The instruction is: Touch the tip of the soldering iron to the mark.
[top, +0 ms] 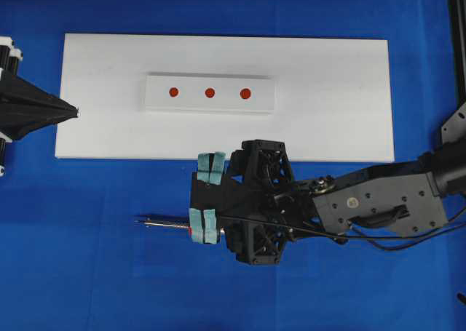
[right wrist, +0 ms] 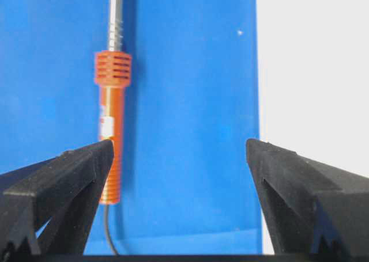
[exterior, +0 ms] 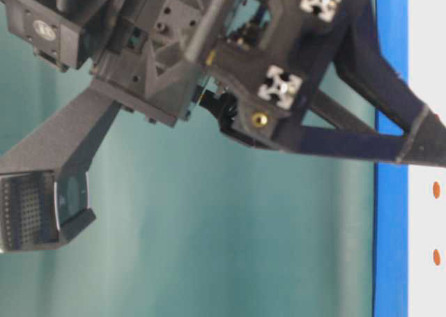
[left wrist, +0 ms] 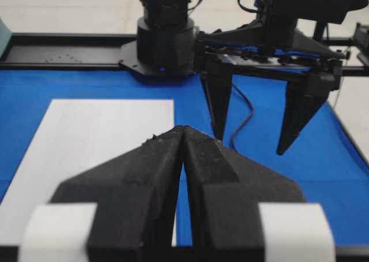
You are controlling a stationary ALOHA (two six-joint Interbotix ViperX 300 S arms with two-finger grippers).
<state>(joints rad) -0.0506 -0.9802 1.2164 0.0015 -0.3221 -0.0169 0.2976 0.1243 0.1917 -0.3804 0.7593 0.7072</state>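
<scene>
The soldering iron [top: 164,222] lies flat on the blue cloth in front of the white board, its silver tip pointing left. In the right wrist view its red-orange handle [right wrist: 110,129] lies partly behind one finger [right wrist: 86,164], not in the middle of the gap. My right gripper [top: 208,196] hovers over the handle end, open and empty [right wrist: 179,150]. The mark [top: 245,93] is the right-end dot of three red dots on a small white strip [top: 156,102]. My left gripper [top: 75,113] is shut and empty at the board's left edge [left wrist: 183,128].
The white board [top: 328,127] lies across the blue cloth with the strip on its middle. The iron's black cord [left wrist: 242,118] trails back under the right arm. Two other red dots [top: 210,93] [top: 173,92] sit left of the mark.
</scene>
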